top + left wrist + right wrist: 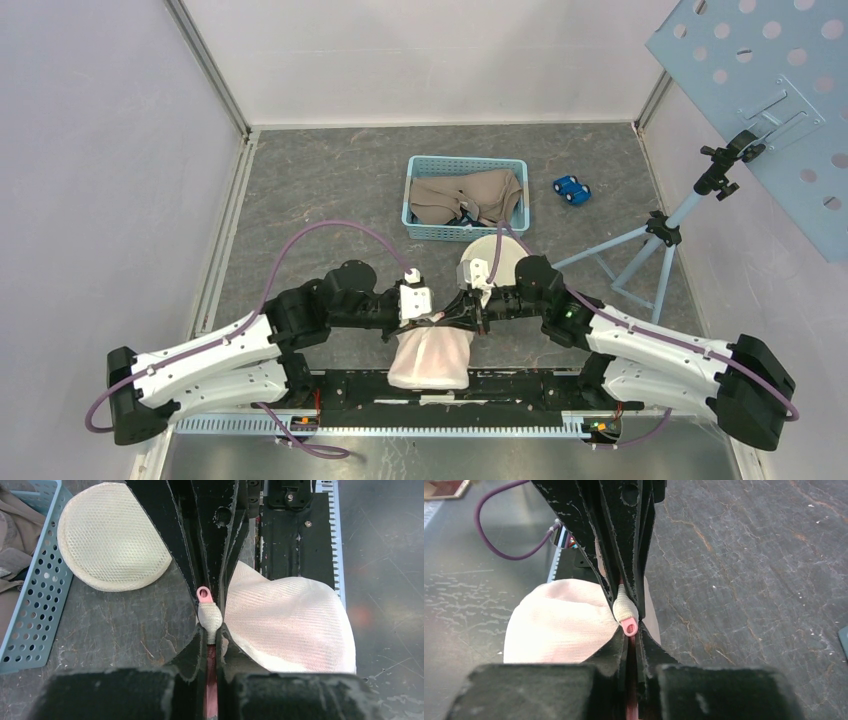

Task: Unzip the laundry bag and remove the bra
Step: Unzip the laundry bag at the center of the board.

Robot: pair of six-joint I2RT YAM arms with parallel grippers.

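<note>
Grey table point(330, 180), white walls, both arms meeting mid-table at the near edge. Status: early, nothing opened yet as far as I can see.

- bag point(432, 358): whitish mesh, puffed up, held up off the table by the grippers just in front of the arm bases with its zip end pointing away from them. No gap along the seam in either wrist view, so I read it as fully zipped.
- pull point(203, 594): small pink loop poking out of the mesh tab point(210, 617) at the end of the zip. Looks parked at the closed end.
- left gripper point(212, 632): jaws closed, pinching the tab, with a pink edge showing between the fingers.
- right gripper point(631, 636): jaws closed on the bag's pink edge, tips right against the pull. The loop itself sits outside the fingers, so I can't tell if it has the pull or only the fabric next to it.
- bra: not visible. Presumably inside the bag, going by the bulge.

Other stuff: basket point(410, 200) further back with beige clothes in it, round mesh disc point(490, 262) just in front of it, toy car point(572, 189) to the right. None of it is touched.

Left to do, by my read: essentially all of it. Anchor one side, run the pull along the seam, then reach in and take the bra out. The two grips sit very close together, so whether the right side is on the pull decides if the unzip works.
</note>
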